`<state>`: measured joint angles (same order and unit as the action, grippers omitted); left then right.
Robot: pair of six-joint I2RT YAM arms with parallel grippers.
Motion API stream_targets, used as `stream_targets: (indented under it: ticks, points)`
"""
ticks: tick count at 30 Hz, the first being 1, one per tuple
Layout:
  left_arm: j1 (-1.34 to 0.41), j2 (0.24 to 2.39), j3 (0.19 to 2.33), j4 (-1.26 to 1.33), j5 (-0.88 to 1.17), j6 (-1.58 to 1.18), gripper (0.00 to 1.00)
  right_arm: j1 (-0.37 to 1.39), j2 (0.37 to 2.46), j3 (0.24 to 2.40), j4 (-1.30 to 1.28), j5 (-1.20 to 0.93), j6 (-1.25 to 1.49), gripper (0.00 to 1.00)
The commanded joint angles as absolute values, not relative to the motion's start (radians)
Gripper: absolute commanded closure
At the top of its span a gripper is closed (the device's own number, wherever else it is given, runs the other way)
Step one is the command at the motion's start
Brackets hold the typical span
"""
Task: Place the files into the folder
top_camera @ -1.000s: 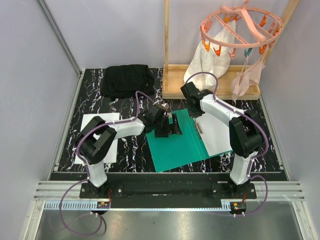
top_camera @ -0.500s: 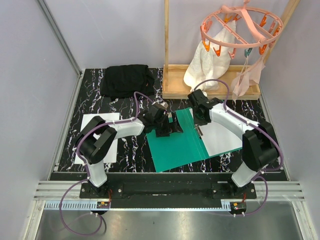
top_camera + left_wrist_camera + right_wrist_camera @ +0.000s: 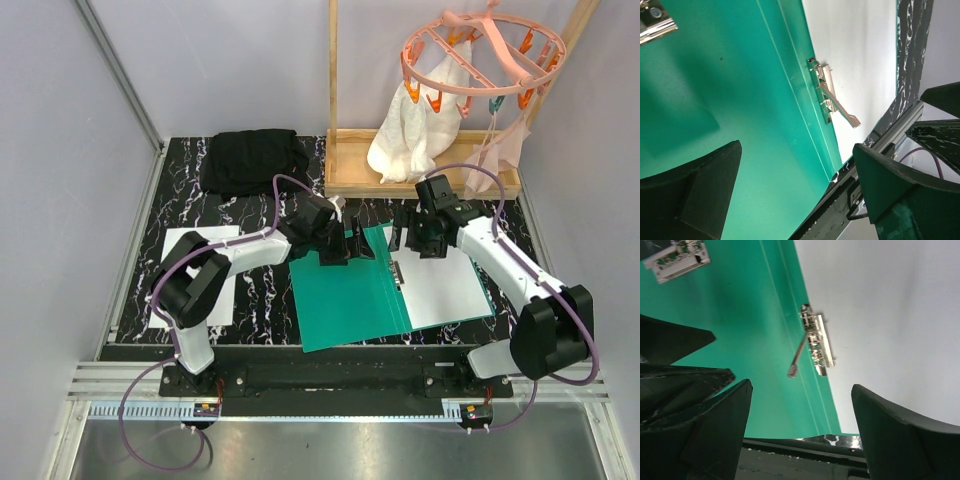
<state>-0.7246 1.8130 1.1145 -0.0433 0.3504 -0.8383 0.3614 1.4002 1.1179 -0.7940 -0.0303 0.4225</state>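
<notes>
While both arms reach over the middle of the black marbled table (image 3: pixel 250 290), the thin teal-green file folder (image 3: pixel 345 300) lies open and flat near the front, between the two arm bases. One plain white rectangular paper sheet (image 3: pixel 445 285) lies flat on the folder's right side, its left edge just beside the long metal spring clip (image 3: pixel 397 268) along the crease; both wrist views show that clip's lever tilted up off the teal surface. A second white paper sheet (image 3: pixel 180 240) lies on the table well to the left, apart from the folder and partly hidden under the left arm. The left gripper (image 3: pixel 347 247) hovers over the far edge of the folder's left half, its jaws spread wide with nothing between them. A smaller metal clip (image 3: pixel 655 25) sits on the teal near that edge. The right gripper (image 3: pixel 410 238) hangs above the far end of the crease, its jaws also wide apart and empty. At the back lie a folded black cloth (image 3: pixel 250 160) and a wooden frame (image 3: pixel 420 178), with a pink plastic peg hanger (image 3: pixel 480 55) above it.
</notes>
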Motion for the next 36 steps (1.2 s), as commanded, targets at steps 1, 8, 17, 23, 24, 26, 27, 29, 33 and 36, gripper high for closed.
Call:
stream_targets:
  ticks: [1, 8, 17, 23, 24, 26, 27, 29, 33, 36]
  points:
    - [-0.732, 1.793, 1.166, -0.028, 0.393, -0.824, 0.03, 0.35, 1.454, 1.163, -0.796, -0.241, 0.5, 0.18]
    - [-0.736, 1.816, 1.177, -0.031, 0.377, -0.828, 0.04, 0.279, 1.462, 1.111, -0.779, -0.287, 0.656, 0.4]
    - [-0.752, 1.861, 1.201, -0.038, 0.37, -0.836, 0.05, 0.25, 1.465, 0.966, -0.683, -0.428, 0.739, 0.54]
    - [-0.756, 1.858, 1.203, -0.038, 0.365, -0.833, 0.05, 0.25, 1.471, 0.931, -0.623, -0.442, 0.781, 0.61]
    - [-0.758, 1.856, 1.203, -0.04, 0.365, -0.833, 0.05, 0.25, 1.473, 0.931, -0.621, -0.44, 0.781, 0.61]
    - [-0.759, 1.855, 1.203, -0.04, 0.364, -0.831, 0.05, 0.245, 1.471, 0.928, -0.612, -0.433, 0.785, 0.62]
    - [-0.759, 1.855, 1.203, -0.041, 0.361, -0.831, 0.05, 0.244, 1.476, 0.928, -0.609, -0.431, 0.785, 0.62]
    - [-0.759, 1.855, 1.206, -0.041, 0.362, -0.831, 0.05, 0.238, 1.479, 0.927, -0.601, -0.437, 0.782, 0.62]
    - [-0.762, 1.85, 1.203, -0.041, 0.365, -0.824, 0.05, 0.212, 1.494, 0.92, -0.601, -0.449, 0.772, 0.65]
    - [-0.761, 1.844, 1.197, -0.046, 0.356, -0.818, 0.05, 0.201, 1.494, 0.916, -0.598, -0.456, 0.769, 0.65]
